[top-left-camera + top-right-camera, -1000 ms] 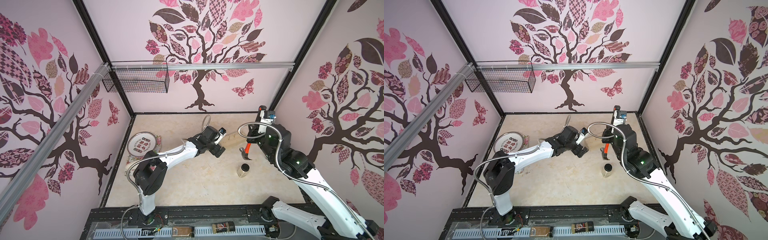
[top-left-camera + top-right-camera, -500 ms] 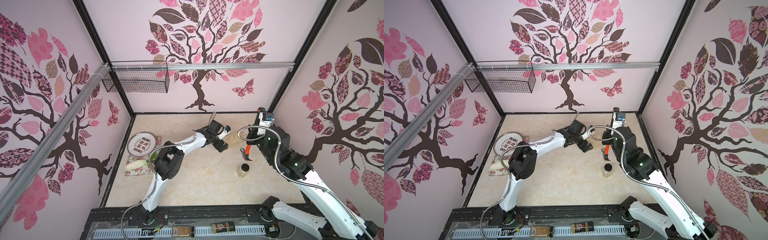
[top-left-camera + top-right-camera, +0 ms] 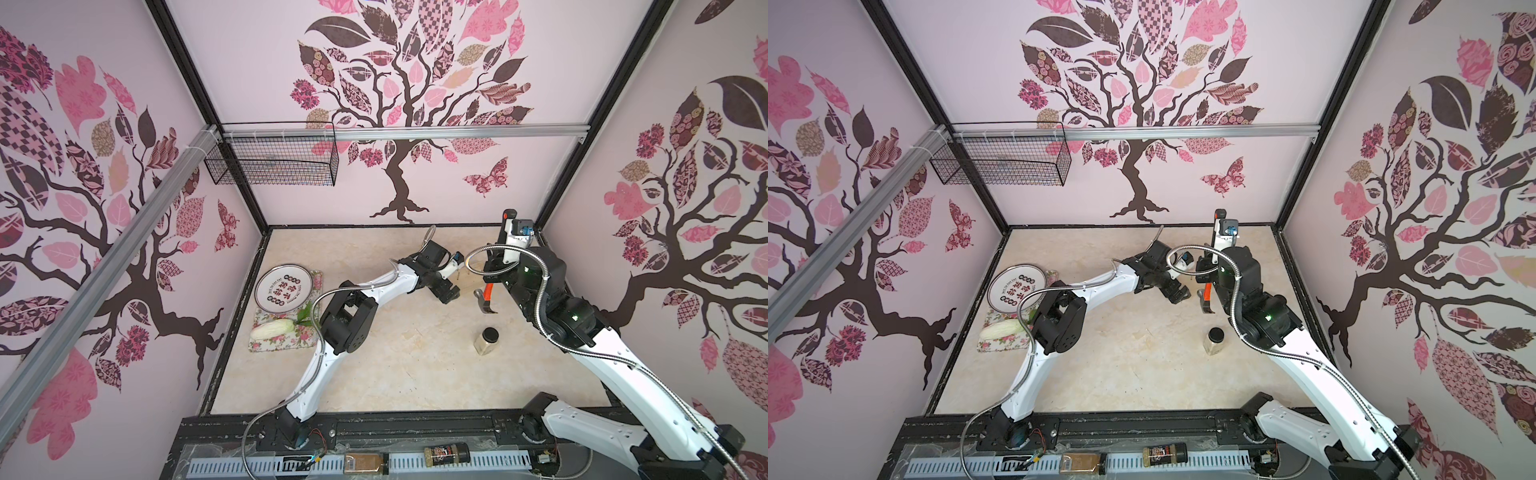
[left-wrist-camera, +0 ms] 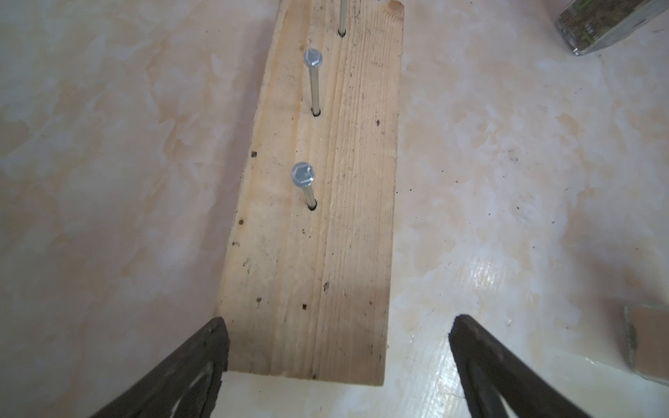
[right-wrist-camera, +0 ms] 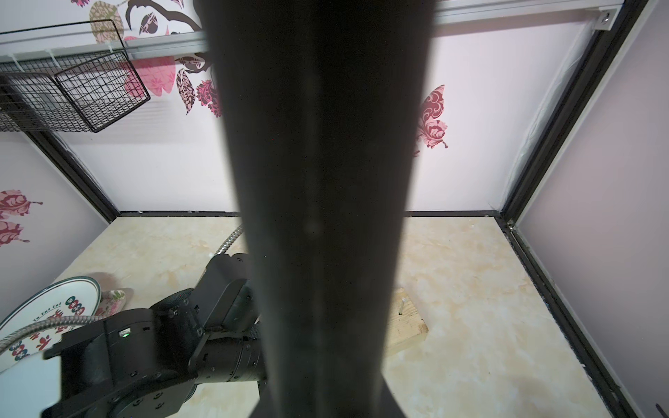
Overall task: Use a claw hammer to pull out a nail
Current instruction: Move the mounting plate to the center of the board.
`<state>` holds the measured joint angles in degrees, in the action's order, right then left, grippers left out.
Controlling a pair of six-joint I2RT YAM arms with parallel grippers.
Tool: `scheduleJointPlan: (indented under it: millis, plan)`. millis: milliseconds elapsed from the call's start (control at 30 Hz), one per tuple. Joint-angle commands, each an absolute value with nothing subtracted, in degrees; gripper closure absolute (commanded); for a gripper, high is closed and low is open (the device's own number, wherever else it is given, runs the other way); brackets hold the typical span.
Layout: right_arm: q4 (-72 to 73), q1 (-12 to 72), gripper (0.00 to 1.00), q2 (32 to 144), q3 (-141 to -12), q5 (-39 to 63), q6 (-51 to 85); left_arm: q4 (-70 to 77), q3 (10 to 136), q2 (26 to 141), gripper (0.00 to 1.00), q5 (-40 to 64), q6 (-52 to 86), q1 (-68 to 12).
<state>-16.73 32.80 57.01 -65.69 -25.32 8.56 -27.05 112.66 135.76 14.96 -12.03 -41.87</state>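
Left tool [image 4: 338,324] spread — pale wooden board [image 4: 318,253] unclamped, may lift; right tool [image 3: 493,272] pinches the steel-headed black-handled claw hammer [image 3: 485,299].

The plate [image 3: 284,288] lies on the cloth [image 3: 282,343] at the tabletop's [image 3: 395,374] left edge. The jar [image 3: 487,341] stands right, before the block [image 4: 318,253] bearing nails [image 4: 302,175].

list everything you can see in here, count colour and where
claw hammer: one, steel head, orange neck, in right gripper
wooden block: one, pale, mid-table
nails: three, silver, standing in block
jar: one, clear, black lid, near hammer
plate: one, white, table's left
cloth: one, floral, by plate
cabbage: one, pale, on cloth
wire basket: one, black, back rail
bottles: two, brownish, front rail
left gripper: black, open at block's end
right gripper: black, shut on hammer
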Motion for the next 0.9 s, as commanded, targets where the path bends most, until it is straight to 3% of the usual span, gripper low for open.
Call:
scheduleJointPlan:
  millis: [0,600,867]
  plan:
    - [-9.93,32.44,0.82,56.91,-67.77,-24.39,6.82,-26.46,115.87,137.91,0.02,12.9,-11.44,-41.72]
    - [-8.79,31.05,0.82,57.3,-66.99,-21.54,4.65,-29.03,118.04,142.62,0.09,1.15,-9.98,-46.38]
    - [-9.41,30.89,0.82,55.94,-66.6,-21.37,5.79,-26.0,117.18,141.69,0.28,1.2,-3.58,-46.67]
